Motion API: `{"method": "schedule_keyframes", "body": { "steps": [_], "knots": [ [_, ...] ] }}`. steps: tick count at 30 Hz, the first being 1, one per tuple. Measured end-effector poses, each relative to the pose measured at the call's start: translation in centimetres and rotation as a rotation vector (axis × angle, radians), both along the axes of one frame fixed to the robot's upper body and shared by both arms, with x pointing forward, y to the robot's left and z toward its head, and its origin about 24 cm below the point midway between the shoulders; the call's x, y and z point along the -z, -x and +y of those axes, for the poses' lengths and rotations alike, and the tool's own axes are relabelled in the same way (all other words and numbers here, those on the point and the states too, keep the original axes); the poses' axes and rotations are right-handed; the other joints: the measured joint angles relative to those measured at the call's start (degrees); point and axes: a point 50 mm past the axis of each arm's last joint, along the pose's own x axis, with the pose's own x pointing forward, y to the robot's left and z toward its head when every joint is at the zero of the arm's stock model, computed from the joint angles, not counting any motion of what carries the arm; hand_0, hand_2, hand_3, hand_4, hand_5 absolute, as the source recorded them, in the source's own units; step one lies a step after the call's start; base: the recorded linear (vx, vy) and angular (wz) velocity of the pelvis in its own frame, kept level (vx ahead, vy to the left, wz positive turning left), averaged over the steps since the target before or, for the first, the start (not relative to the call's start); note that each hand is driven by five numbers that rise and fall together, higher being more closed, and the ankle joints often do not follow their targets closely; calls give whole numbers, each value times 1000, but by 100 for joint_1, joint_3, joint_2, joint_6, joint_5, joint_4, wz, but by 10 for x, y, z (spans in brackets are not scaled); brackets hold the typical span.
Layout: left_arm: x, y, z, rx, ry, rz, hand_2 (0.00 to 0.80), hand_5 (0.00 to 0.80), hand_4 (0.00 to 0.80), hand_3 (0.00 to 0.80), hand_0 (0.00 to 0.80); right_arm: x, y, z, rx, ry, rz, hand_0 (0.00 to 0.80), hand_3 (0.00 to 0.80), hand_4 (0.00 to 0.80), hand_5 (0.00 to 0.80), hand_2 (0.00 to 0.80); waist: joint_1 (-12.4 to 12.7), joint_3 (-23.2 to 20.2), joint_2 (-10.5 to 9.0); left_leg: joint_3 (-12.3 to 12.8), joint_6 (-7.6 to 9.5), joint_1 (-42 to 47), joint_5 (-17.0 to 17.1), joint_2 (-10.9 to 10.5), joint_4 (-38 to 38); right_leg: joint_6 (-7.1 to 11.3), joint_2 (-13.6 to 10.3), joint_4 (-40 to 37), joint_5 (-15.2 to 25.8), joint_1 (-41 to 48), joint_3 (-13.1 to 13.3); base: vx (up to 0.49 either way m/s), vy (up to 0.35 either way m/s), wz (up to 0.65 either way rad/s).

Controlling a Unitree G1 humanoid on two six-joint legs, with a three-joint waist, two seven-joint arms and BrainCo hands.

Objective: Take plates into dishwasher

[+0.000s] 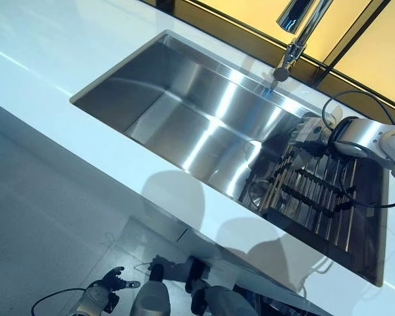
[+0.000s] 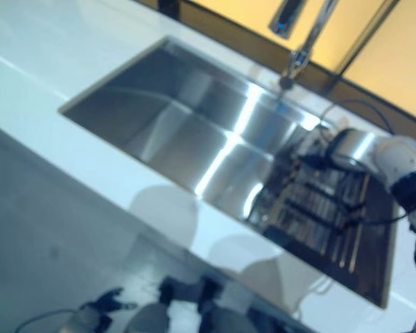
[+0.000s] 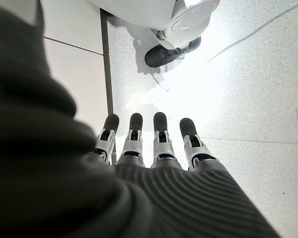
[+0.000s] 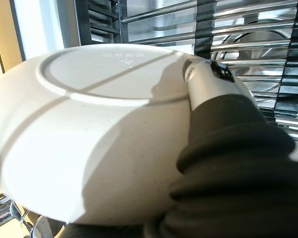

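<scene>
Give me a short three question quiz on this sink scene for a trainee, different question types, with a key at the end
1. True or false: the right hand is holding a white plate above the roll-up drying rack.
2. Multiple choice: where does the left hand show?
A. Inside the sink basin
B. Hanging low over the floor, fingers straight, holding nothing
C. On the faucet
3. Fill in the blank: the rack lies across the end of the sink on the robot's ______ side.

Key: 1 true; 2 B; 3 right
</scene>
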Motion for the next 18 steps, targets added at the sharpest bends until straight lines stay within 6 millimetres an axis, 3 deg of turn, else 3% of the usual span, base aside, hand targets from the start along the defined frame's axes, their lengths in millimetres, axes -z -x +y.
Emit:
{"method": "schedule_keyframes", "body": {
  "steps": [8, 13, 18],
  "knots": [
    [0, 0, -1, -2, 3, 0, 0, 0, 0, 0, 0, -3, 0, -2, -25, -12, -34, 800, 800, 800, 800, 800, 0, -6, -6, 148, 12, 107, 6, -14, -26, -82, 5, -9, 65, 13, 145, -6, 69, -9],
    [1, 1, -1, -8, 6, 1, 0, 0, 0, 0, 0, -18, 3, -17, 7, -13, -113, 800, 800, 800, 800, 800, -26, -35, -20, 307, 34, 218, 19, -30, -107, -137, 11, -17, 132, 53, 307, -24, 96, -15],
    [3, 6, -2, -13, 10, 13, 0, 0, 0, 0, 0, -21, 5, -24, 27, -20, -138, 800, 800, 800, 800, 800, -206, -286, -49, 385, 59, 294, 33, -45, -183, -109, 10, -42, 153, 73, 384, -28, 84, -9]
  ]
}}
